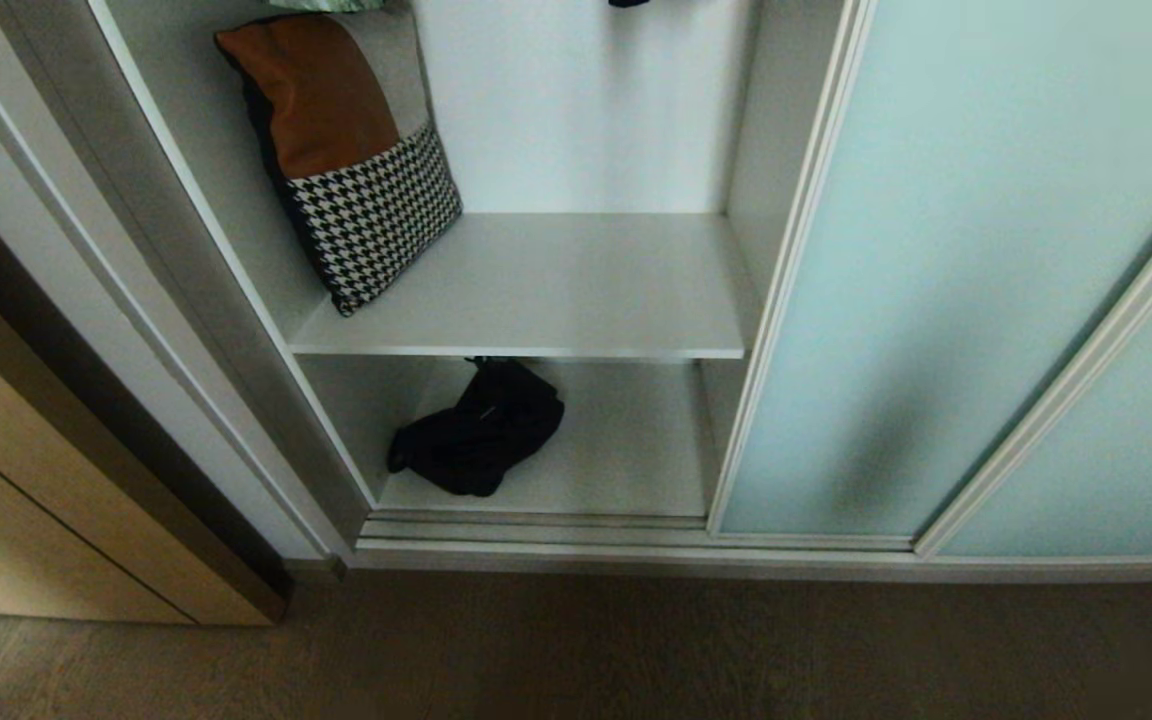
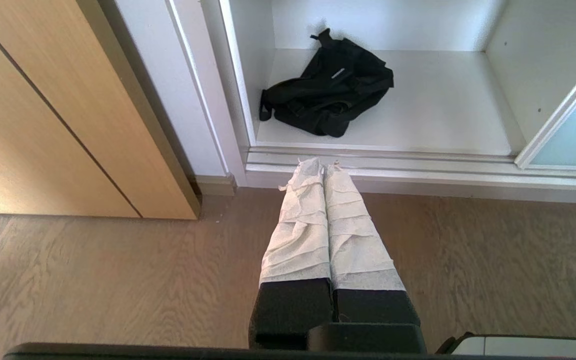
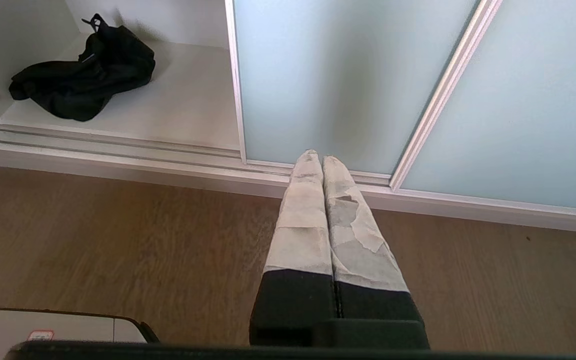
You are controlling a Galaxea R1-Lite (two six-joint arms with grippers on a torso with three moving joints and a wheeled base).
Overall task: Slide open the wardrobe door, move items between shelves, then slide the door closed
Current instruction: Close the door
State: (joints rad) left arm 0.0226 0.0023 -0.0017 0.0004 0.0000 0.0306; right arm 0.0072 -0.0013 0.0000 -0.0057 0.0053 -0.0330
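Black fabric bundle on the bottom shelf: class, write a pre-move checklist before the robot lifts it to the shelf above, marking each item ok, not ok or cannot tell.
1. Sliding wardrobe door slid aside, compartment open: ok.
2. Black fabric bundle unobstructed on bottom shelf: ok.
3. Upper shelf has free space beside cushion: ok.
4. Left gripper open for grasping: not ok, shut.
5. Right gripper clear of the opening: ok, outside, before the door.
6. Which strap is safe to grip: cannot tell.

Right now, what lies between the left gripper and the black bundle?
In the left wrist view, the shut left gripper hangs over the floor. Between it and the black bundle lie only the wardrobe's bottom door track and bare lower shelf.
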